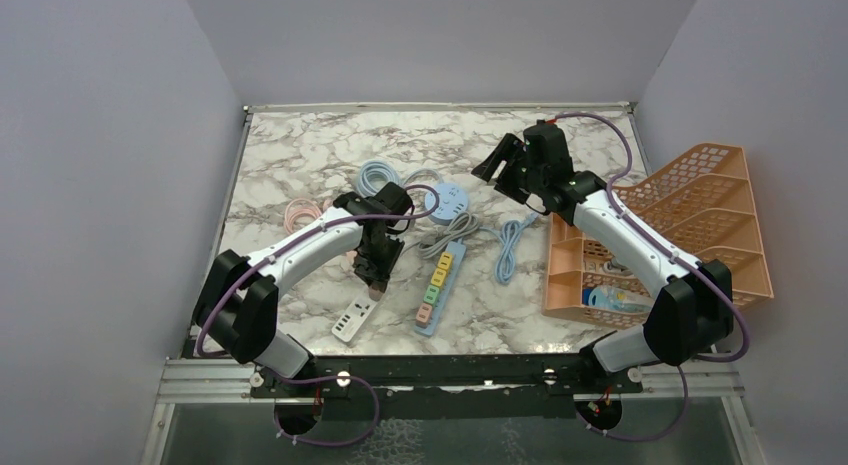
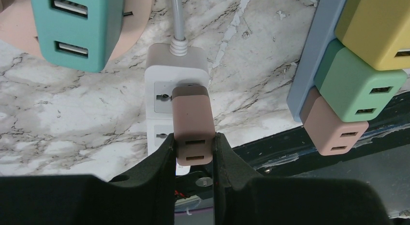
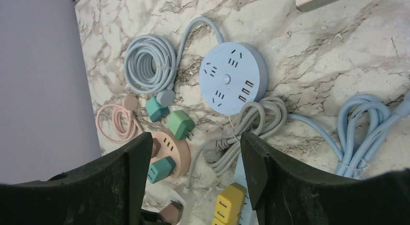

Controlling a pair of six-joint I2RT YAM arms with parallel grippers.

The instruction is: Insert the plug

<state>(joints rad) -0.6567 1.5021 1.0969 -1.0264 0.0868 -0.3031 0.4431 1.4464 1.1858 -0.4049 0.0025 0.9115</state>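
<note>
Plug (image 2: 193,123) pinched between my left fingers (image 2: 162,162), at white strip (image 2: 177,65) socket: clear at left wrist, visible overhead. Right fingers (image 3: 130,172) spread. Marble bench (image 1: 300,155), lilac walls (image 1: 100,135).

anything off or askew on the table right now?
Nothing spilled or damaged. One green adapter lies loose on its side, prongs exposed, beside the pink round strip. The brown plug in the left tool looks square to the white strip.

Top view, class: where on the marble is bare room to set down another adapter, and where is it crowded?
Free: the far strip of table behind the coiled blue cable; the near patch between the long power strip and orange basket. Crowded: the centre, around the round blue socket and grey cable.
</note>
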